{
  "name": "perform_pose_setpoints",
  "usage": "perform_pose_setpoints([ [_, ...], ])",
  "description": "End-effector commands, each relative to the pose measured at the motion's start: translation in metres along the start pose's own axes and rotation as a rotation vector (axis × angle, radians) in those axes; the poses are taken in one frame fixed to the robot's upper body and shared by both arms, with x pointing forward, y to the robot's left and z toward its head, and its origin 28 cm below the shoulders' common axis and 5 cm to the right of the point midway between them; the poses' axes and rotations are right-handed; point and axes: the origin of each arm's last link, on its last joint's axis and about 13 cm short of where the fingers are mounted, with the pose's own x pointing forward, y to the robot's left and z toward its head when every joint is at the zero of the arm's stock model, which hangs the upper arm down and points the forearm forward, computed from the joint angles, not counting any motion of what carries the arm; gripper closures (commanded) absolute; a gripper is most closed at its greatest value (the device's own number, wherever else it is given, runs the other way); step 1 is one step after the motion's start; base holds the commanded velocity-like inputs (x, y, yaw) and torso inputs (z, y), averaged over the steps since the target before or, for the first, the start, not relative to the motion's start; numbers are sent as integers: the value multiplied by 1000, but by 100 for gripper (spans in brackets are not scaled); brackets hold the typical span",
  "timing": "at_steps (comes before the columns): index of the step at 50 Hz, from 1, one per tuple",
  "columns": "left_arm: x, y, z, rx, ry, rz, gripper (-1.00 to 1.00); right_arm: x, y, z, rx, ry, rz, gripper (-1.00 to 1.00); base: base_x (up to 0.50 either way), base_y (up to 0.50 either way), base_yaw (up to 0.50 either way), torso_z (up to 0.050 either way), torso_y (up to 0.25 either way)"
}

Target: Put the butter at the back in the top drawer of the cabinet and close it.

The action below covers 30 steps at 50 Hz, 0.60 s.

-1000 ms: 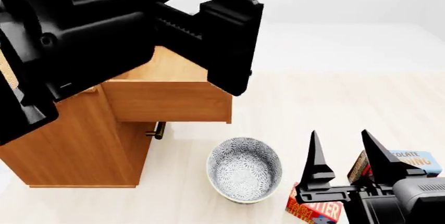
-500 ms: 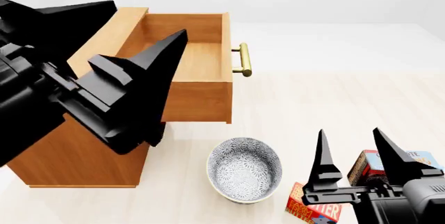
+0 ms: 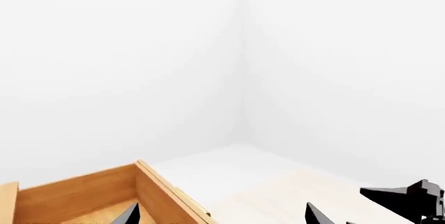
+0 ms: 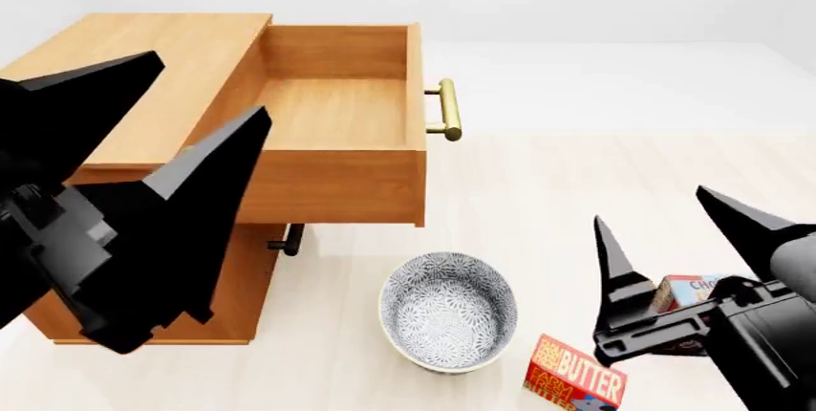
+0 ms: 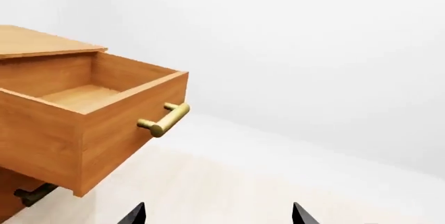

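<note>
drawer out, things on the floor before it
the top drawer (image 4: 338, 143) juts from the cabinet (image 4: 153, 57); bowl (image 4: 449, 311) in front, the butter (image 4: 576, 375) right of it, by my right gripper (image 4: 682, 239).

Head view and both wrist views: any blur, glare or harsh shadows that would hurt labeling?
Head view: sharp, flat even light, only faint soft shadows under the light-brown wooden cabinet and patterned grey bowl; the black left gripper looms large and hides part of the cabinet. Left wrist view: mostly blank white walls, low contrast. Right wrist view: crisp, mild sheen on the brass bar handle, no glare.
</note>
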Motion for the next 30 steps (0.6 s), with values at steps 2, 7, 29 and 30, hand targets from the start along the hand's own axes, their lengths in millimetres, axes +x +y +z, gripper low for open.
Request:
perform_pose_setpoints([
  [2, -9, 14, -20, -13, -13, -27, -100, 7, -22, 33, -144, 242, 148, -100, 0, 0, 0, 0, 0],
  [7, -11, 17, -26, -22, -19, -43, -100, 18, -32, 44, -173, 343, 217, -100, 0, 0, 0, 0, 0],
  [29, -11, 19, -37, -44, -17, -62, -100, 51, -65, 81, -313, 737, 399, -100, 0, 0, 0, 0, 0],
  [30, -11, 19, -37, -46, -18, -64, -100, 52, -67, 83, -311, 747, 426, -100, 0, 0, 0, 0, 0],
])
